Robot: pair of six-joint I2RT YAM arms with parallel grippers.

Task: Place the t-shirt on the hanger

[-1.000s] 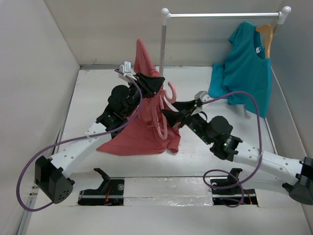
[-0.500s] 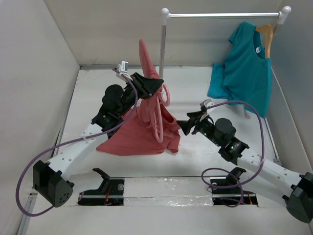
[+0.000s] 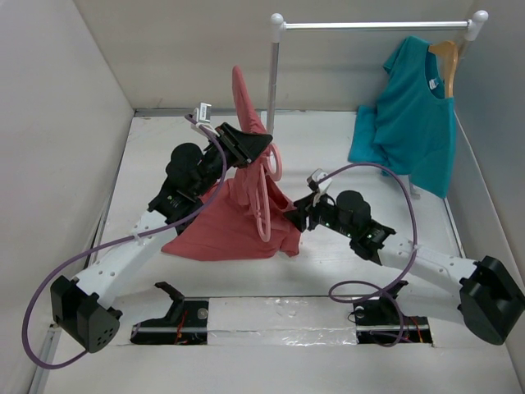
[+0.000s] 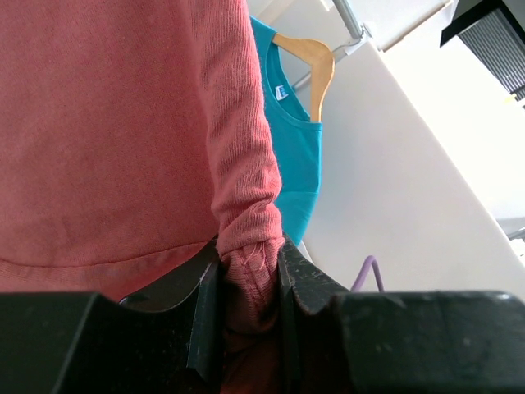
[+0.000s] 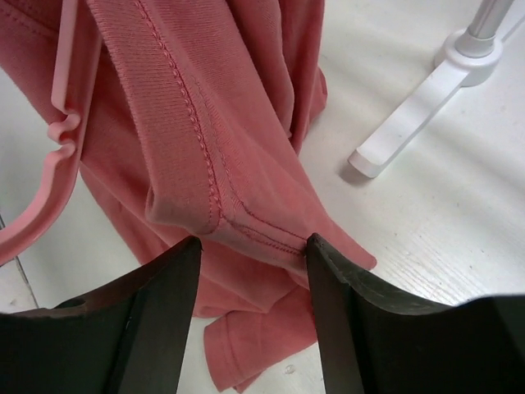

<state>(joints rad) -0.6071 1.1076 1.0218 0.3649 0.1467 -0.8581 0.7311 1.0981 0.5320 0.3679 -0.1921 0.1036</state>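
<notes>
One soft, light t-shirt (image 3: 238, 226); hangs mid-frame from left end effector (image 4: 246, 275), clamped on a bunched fold; pools on the counter (image 3: 156, 156) below; probably sags and slips off the thin hanger (image 3: 262, 209); best taken at the ribbed band, straddled by right end effector (image 5: 250, 246), jaws apart.

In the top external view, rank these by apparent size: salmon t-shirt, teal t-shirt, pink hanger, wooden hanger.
1-2. salmon t-shirt and teal t-shirt: too alike to rank, and the teal one hangs farther back.
3. pink hanger.
4. wooden hanger, only its top showing.
</notes>
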